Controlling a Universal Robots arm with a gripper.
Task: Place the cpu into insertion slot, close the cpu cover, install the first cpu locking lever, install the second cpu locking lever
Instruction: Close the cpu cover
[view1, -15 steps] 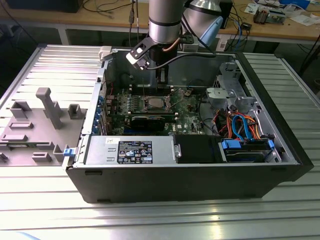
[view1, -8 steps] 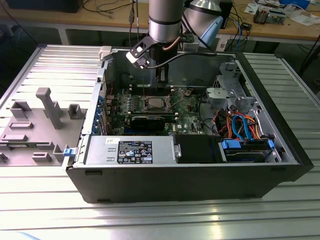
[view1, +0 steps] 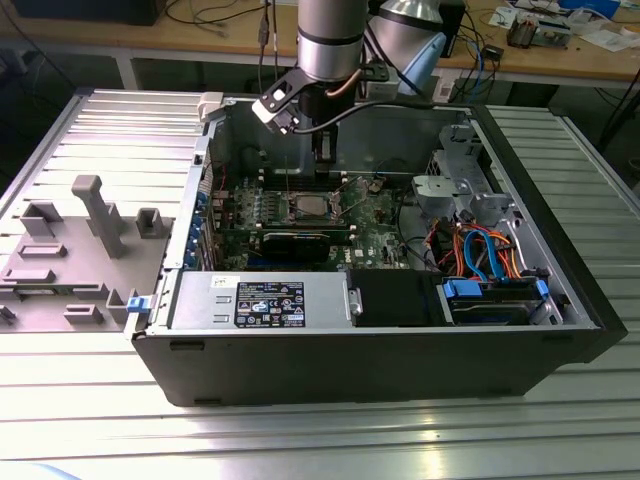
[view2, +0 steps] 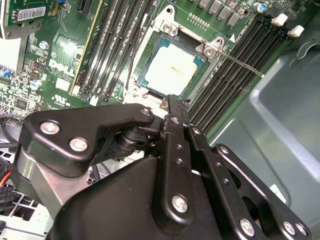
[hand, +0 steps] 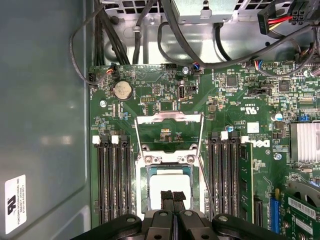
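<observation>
An open computer case (view1: 350, 365) sits on a ridged metal table (view1: 90, 420), and behind it is a wooden bench (view1: 90, 35) with lots of wires. The first wrist view shows the cpu cover (hand: 170, 117) flipped open next to the insertion slot (hand: 142, 190), and the second wrist view shows a thin lever (view2: 240, 62) sticking out to the side. The cpu (hand: 165, 180) lies flat in the slot, and the gripper (hand: 172, 196) hangs right over one edge of it with its jaws pressed together, holding nothing.

Exterior view: bright, even light from above; strong glare on ribbed bench (view1: 90, 430); computer case (view1: 400, 345) interior shadowed. Second wrist view: cpu (view2: 172, 67) top washed pale; black pincer (view2: 170, 102) near-silhouette, faint highlights.
</observation>
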